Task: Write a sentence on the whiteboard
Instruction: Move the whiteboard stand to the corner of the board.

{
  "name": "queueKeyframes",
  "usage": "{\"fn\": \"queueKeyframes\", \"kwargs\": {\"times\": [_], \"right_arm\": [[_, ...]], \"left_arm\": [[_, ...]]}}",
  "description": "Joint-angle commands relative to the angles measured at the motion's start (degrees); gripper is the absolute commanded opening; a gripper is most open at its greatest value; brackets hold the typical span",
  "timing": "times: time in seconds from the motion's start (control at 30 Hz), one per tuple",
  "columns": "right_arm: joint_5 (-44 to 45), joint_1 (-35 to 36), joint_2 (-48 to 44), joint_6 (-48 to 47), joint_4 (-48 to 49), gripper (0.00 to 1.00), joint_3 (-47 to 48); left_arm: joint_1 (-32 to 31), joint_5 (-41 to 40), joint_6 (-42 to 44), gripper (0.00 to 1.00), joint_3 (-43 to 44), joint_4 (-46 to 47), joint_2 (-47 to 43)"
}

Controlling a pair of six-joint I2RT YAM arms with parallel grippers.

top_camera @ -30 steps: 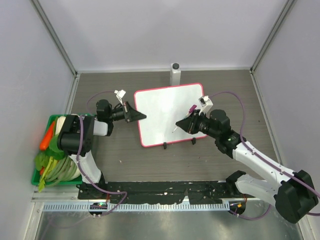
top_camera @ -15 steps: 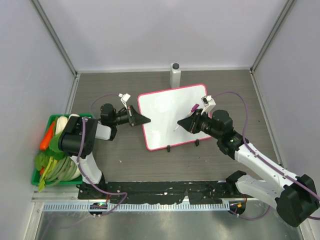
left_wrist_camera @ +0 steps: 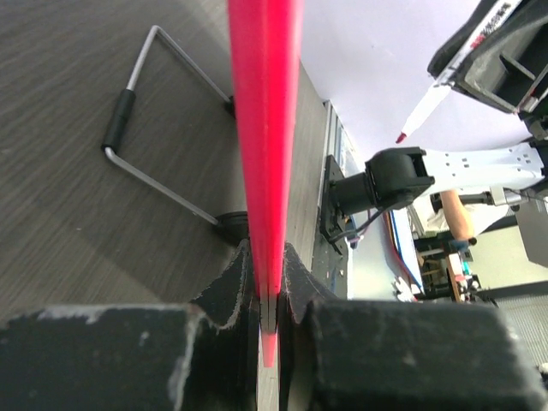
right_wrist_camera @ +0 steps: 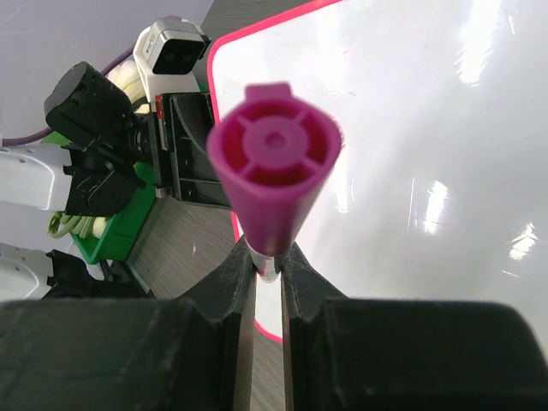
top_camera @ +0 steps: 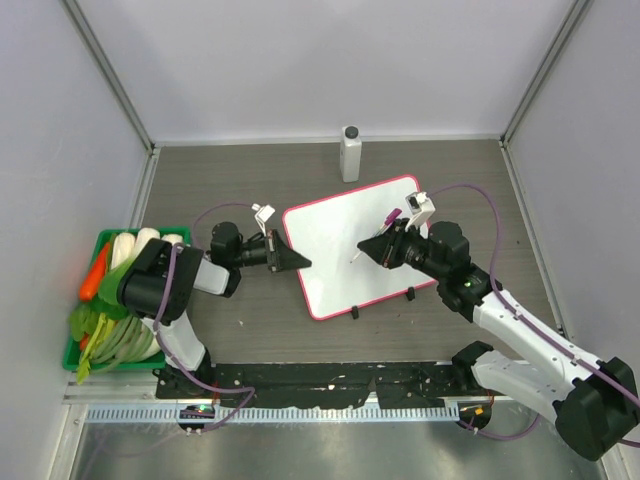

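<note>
The whiteboard (top_camera: 340,245), white with a pink-red frame, lies tilted at the table's middle. Its face shows no writing, so the sentence is not seen. My left gripper (top_camera: 300,262) is shut on the board's left edge; in the left wrist view the red frame (left_wrist_camera: 265,128) runs straight between the closed jaws of the gripper (left_wrist_camera: 267,287). My right gripper (top_camera: 375,248) is shut on a marker (right_wrist_camera: 272,171) with a purple end and holds it over the board's right half (right_wrist_camera: 411,171). The marker's tip (left_wrist_camera: 418,111) points at the board; I cannot tell if it touches.
A white bottle (top_camera: 350,152) stands at the back, just beyond the board. A green basket (top_camera: 87,350) of vegetables sits at the left edge. Two black clip feet (top_camera: 353,312) stick out from the board's near edge. Walls close in on three sides.
The whiteboard has slid right and toward the near edge, turning a little, with my left gripper moving right along with it. My right gripper has shifted slightly right with the marker.
</note>
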Motion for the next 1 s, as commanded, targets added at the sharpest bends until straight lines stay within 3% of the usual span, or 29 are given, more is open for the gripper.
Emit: {"fn": "queueKeyframes", "kwargs": {"times": [0.0, 0.43, 0.63, 0.8, 0.97], "right_arm": [[0.9, -0.2, -1.3, -1.3, 1.2, 0.01, 1.9], [1.4, -0.3, -1.6, -2.5, -0.2, 0.01, 2.7], [1.7, -0.3, -1.5, -2.6, -0.5, 0.01, 2.7], [1.6, -0.3, -1.9, -2.6, -0.8, 0.01, 2.8], [1.9, -0.2, -2.5, -3.0, -1.3, 0.01, 2.8]], "left_arm": [[-3.4, 3.5, 0.5, 0.00, -1.4, 3.0, -3.1], [-4.2, 7.3, 0.2, 0.00, -1.5, 1.5, -2.8], [-4.1, 4.4, 1.4, 0.00, -0.4, -2.3, -2.4], [-4.2, -4.5, 9.8, 0.36, 1.5, -17.9, -6.5], [-4.1, -10.2, 13.6, 0.60, 1.7, -24.7, -12.2]]}}
